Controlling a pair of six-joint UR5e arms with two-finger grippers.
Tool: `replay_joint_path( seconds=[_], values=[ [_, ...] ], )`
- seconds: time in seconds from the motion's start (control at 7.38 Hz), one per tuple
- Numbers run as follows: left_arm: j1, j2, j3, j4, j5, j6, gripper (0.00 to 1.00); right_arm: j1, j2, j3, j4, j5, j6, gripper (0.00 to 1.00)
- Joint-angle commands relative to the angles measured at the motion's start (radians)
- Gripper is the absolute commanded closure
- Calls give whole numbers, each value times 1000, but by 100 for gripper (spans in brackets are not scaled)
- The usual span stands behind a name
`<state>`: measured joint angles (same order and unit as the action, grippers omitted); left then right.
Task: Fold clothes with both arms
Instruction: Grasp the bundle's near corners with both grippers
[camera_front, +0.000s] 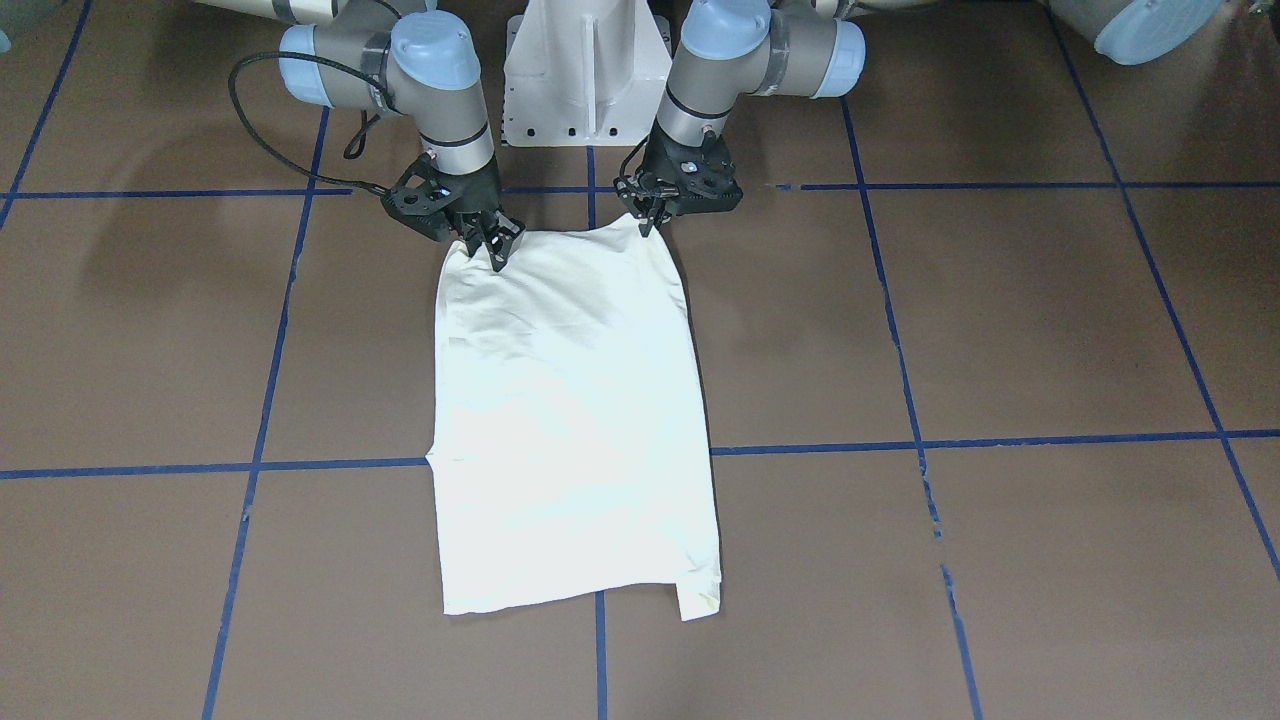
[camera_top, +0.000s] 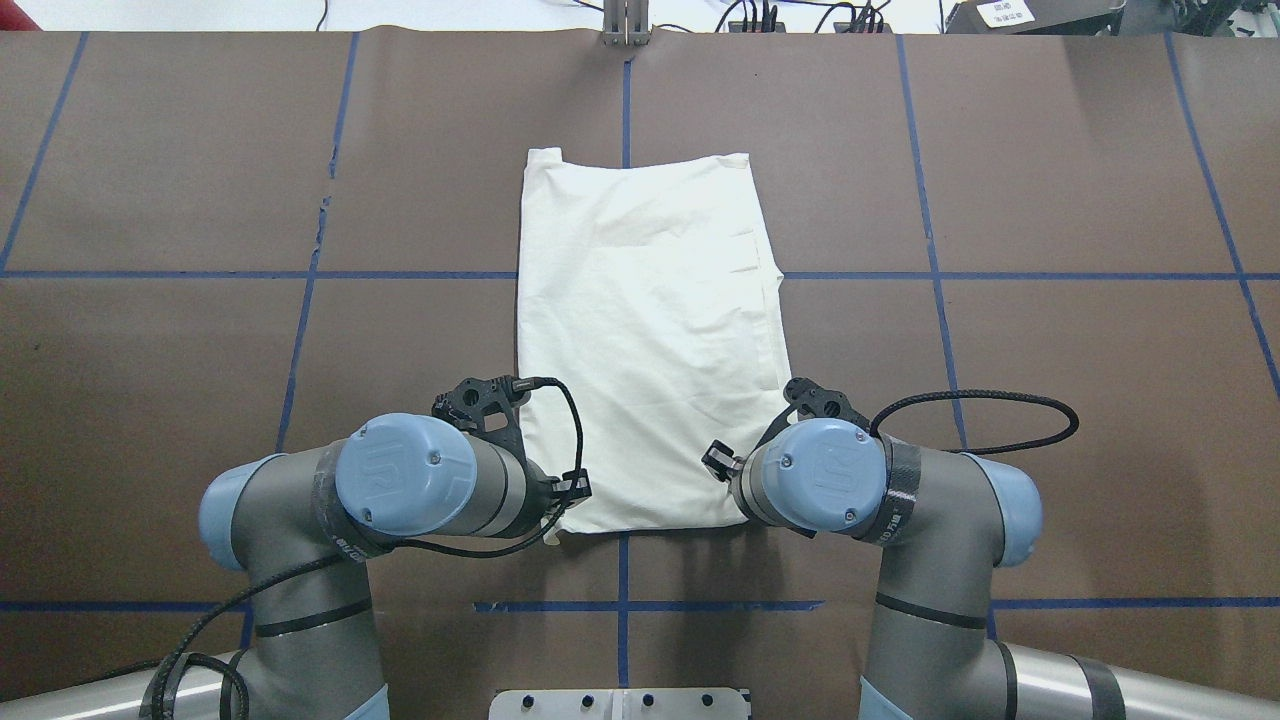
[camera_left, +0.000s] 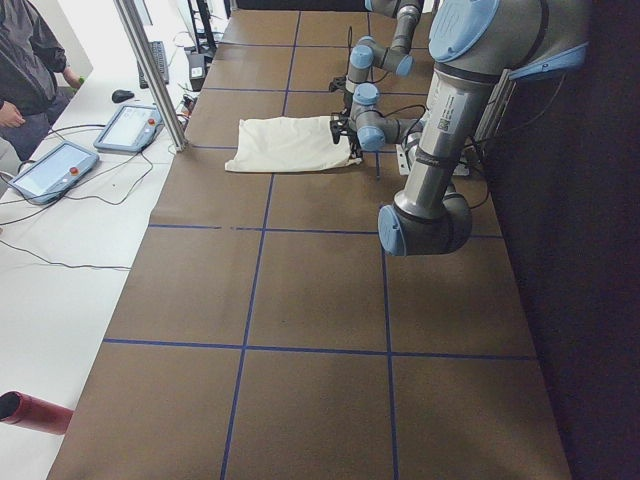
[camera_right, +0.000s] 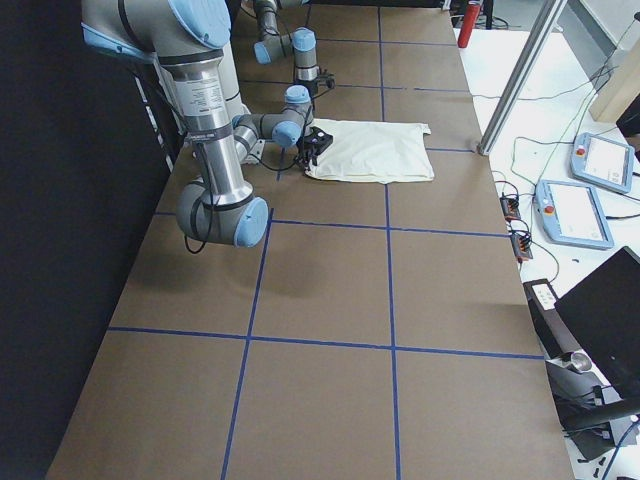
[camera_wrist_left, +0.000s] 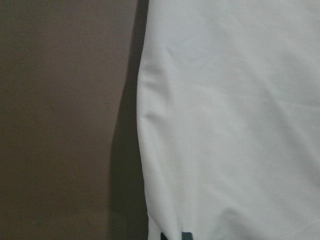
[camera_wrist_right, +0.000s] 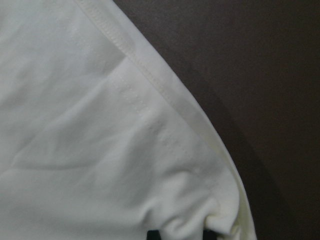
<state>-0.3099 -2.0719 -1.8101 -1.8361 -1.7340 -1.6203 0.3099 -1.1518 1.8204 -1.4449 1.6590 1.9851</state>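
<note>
So here's where I'm at: the cream-white soft cotton shirt lies flat in the middle of the brown paper-covered table, already narrowed into one long rectangle, plain side up, with no print or sleeves showing. It runs straight away from me across one of the blue tape lines. I'm down at the end nearest my base, one claw on each near corner. My black two-finger left gripper looks clamped on its corner, since the cloth rises into a little peak right at the tips. My black two-finger right gripper is still closing on the other corner, and the right wrist view shows fabric bunched up between the tips next to a stitched seam. Why both corners? My guess is that it keeps the near edge taut and level, so it can travel as one straight line over to the far hem and halve the thing. Grab only one side and it'd skew. One thing I'd watch is a small tab of fabric poking out past the far hem on my left side, so that end isn't perfectly square. The rest of the shirt rests on the table, only lightly wrinkled.
</note>
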Motion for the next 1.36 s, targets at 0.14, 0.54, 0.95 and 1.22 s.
replay_joint_path(
  seconds=[0.14, 0.54, 0.95, 1.22],
  values=[
    [0, -1, -2, 1, -1, -3, 100, 3, 9, -1, 1, 1, -18, 100],
    [-2, 3, -23, 5, -6, -4, 100, 5, 6, 16, 9, 4, -19, 100],
    [11, 53, -125, 17, -6, -19, 100, -56, -26, 120, 9, 4, -20, 100],
    [66, 101, -199, 18, -4, -76, 100, -123, -57, 187, 9, -2, -20, 100]
  ],
)
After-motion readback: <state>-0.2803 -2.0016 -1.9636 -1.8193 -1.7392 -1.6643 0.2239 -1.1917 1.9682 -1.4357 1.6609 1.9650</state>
